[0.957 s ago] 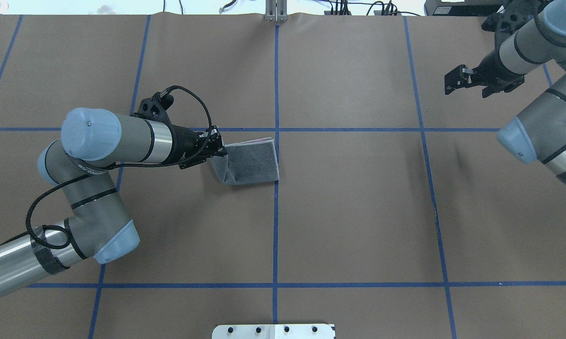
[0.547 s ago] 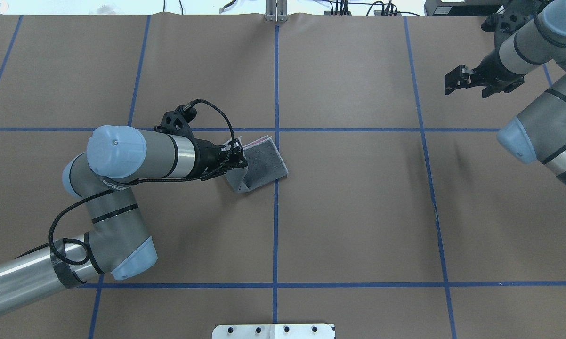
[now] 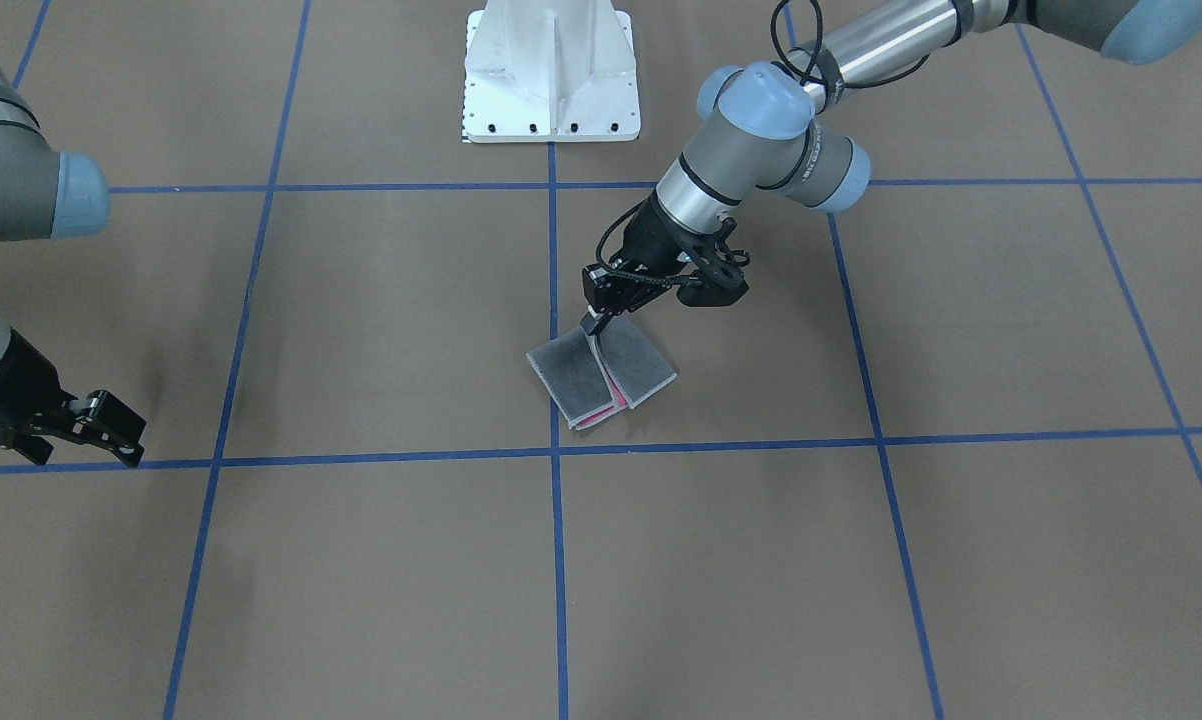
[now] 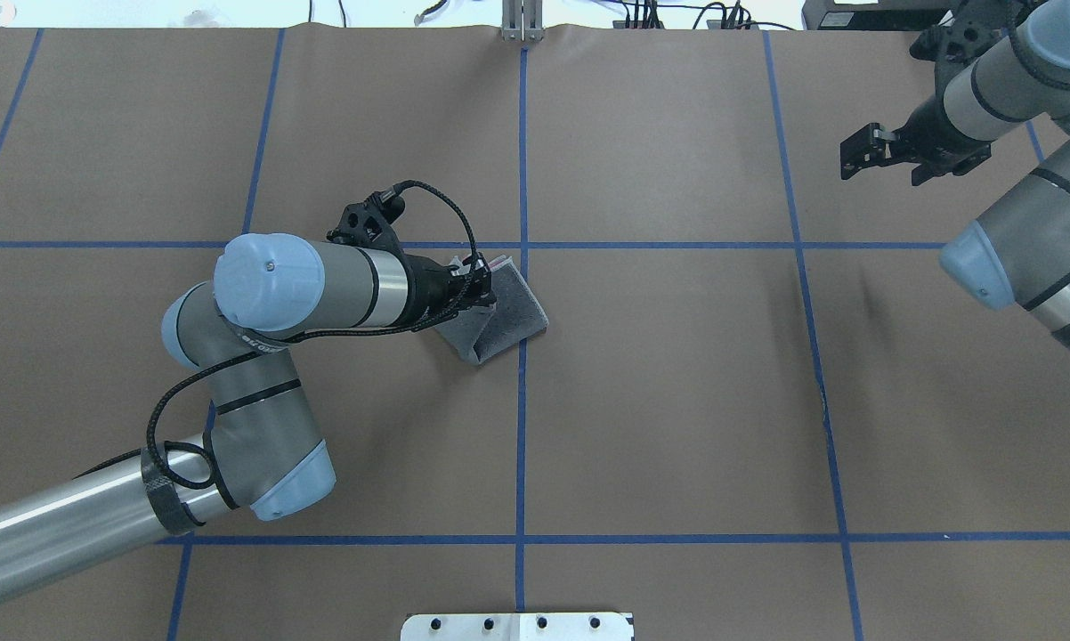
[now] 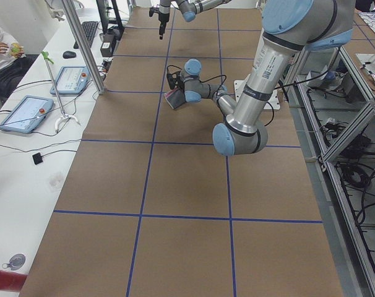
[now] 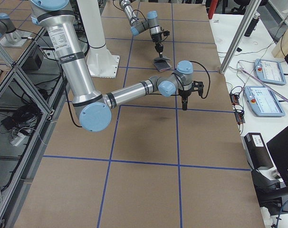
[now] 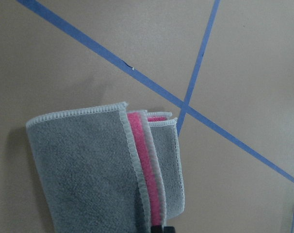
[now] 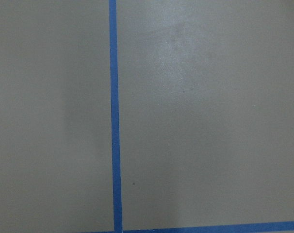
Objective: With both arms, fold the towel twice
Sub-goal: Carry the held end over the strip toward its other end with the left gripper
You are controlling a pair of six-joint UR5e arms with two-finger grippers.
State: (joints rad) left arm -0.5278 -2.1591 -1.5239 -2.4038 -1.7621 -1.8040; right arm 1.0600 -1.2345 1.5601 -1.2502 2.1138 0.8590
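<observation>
Your left tool (image 3: 593, 325) has its fingers pressed together on the towel (image 3: 601, 375), pinching the layered edge nearest the robot. In the left wrist view one dark fingertip (image 7: 156, 229) just shows at the bottom of the picture, on the stacked hems. The towel is folded with its dark grey face outward. A pink strip shows between the grey flaps, with the light stitched borders running beside it. From across the worktop (image 3: 361, 560) it reads as two flaps opening like a book from the pinch point.

The towel sits mid-worktop, on the central blue tape line (image 3: 558, 560), mostly on the robot's left side of it, and between the two cross lines. You cannot tell from these views how much of it rests on the brown paper and how much hangs from the tool.

The left arm (image 4: 348, 285) reaches in low from the robot's left, its elbow folded back behind the tool. Your right tool (image 4: 855, 153) hangs well apart, over the far right part of the worktop, fingers spread and holding nothing. Its wrist camera shows only paper and tape. The right arm (image 4: 989, 89) stays on that side. The white pedestal base (image 3: 551, 80) stands at the robot's edge, well apart from the towel.

The towel lies far from every edge of the worktop.
</observation>
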